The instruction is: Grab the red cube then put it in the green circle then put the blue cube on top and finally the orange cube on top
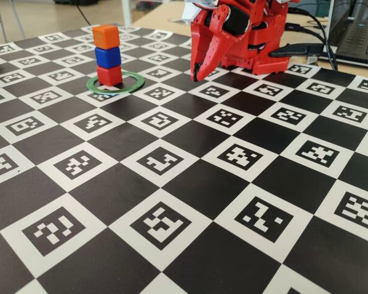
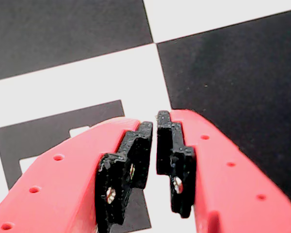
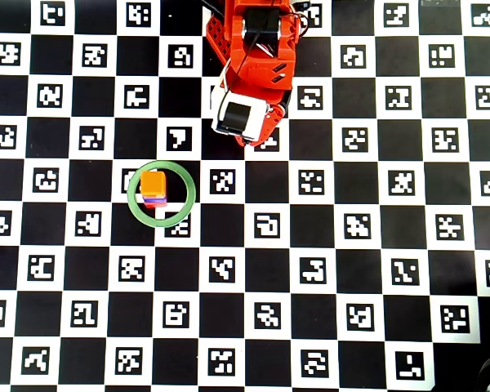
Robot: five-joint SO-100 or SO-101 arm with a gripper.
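In the fixed view the checkered board (image 1: 172, 184) fills the foreground; farther back the red cube (image 1: 110, 75) sits inside the green circle (image 1: 134, 84), blue cube (image 1: 108, 57) on it, orange cube (image 1: 105, 37) topmost. Beyond, well apart, the gripper (image 1: 197, 78) points down, fingers together (nearly touching, empty).

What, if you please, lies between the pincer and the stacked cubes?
Nothing but bare checkered board: the fixed view shows the pincer apart from the orange cube stack.

Checkerboard marker mat (image 1: 190, 184), wooden desk (image 1: 165, 18) — laptop (image 1: 359, 40) behind
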